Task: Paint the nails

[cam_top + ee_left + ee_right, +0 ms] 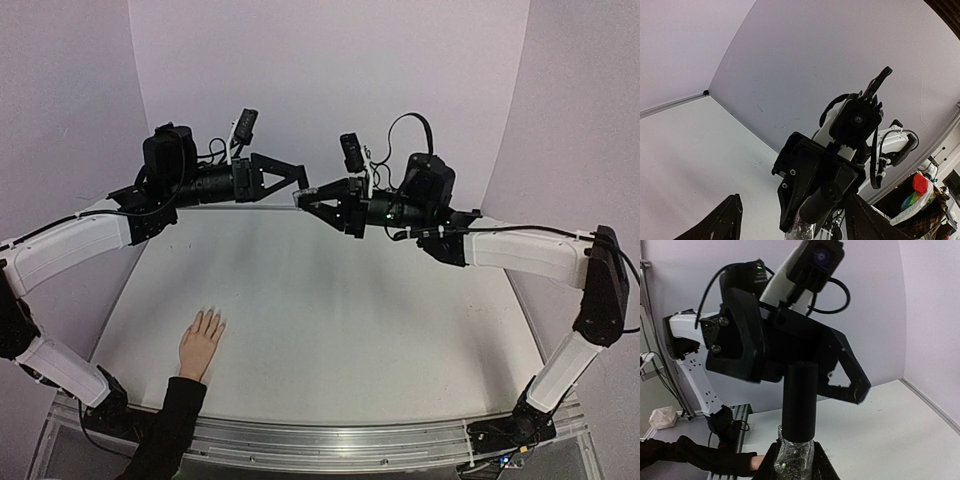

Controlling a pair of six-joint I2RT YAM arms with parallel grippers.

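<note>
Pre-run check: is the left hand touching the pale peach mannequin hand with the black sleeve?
Apart. Top external view: left hand at the far side, pale peach mannequin hand flat near the near edge, bare white tabletop between them.

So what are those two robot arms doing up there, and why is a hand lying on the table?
The two arms are raised over the far side of the table, facing each other. The right gripper holds a small glittery bottle. Its black cap looks still on and points at the left gripper, whose fingers are spread open close by. The peach hand in a black sleeve lies flat near the left arm's base. Nothing is touching its nails yet.
</note>
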